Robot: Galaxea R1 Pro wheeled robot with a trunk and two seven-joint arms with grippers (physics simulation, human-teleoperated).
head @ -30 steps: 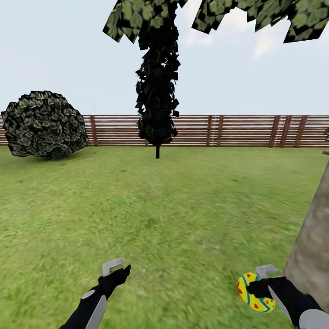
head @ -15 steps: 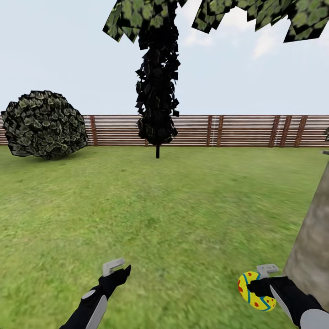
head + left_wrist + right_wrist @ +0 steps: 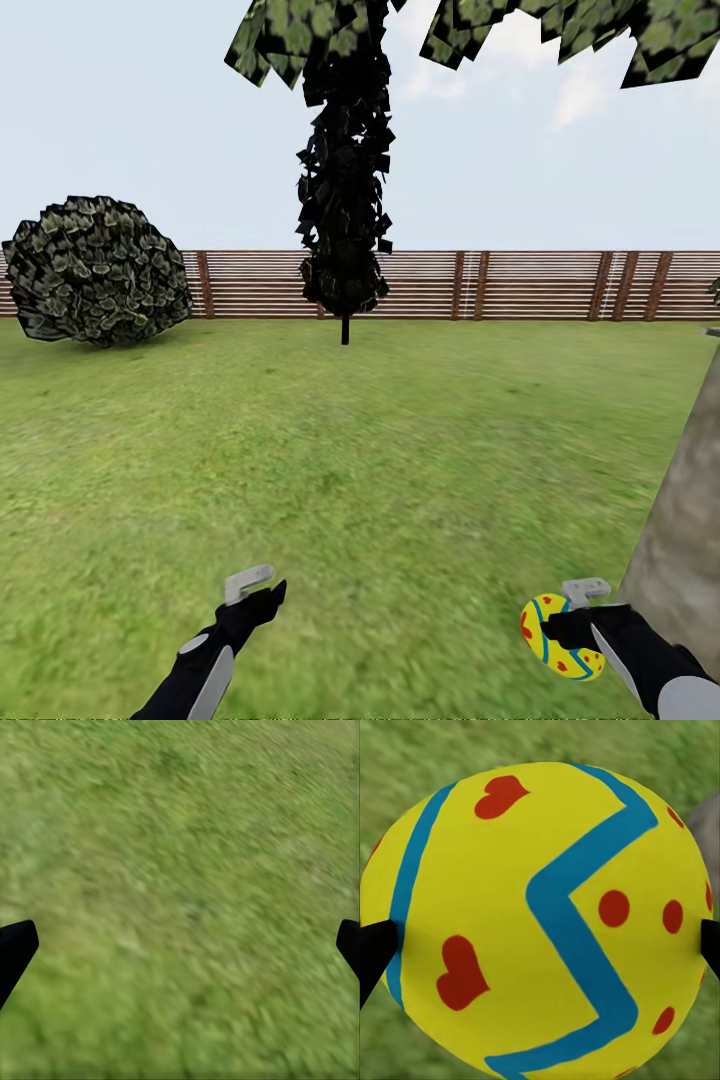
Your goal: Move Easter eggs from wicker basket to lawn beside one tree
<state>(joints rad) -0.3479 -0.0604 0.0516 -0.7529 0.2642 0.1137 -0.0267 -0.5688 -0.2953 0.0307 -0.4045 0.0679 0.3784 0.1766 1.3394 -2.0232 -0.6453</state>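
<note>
Ahead of me a slatted wooden fence (image 3: 520,285) runs across the far edge of the garden, with a round dark bush (image 3: 95,272) at its left and a narrow dark cypress-like tree (image 3: 345,180) standing before it under pale sky.

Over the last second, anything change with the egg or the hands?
Barely. The right hand, shut on the Easter egg, stayed almost where it was; the egg is not let go. The left hand stayed open over the lawn, holding nothing. Bush, fence and dark tree unchanged.
</note>
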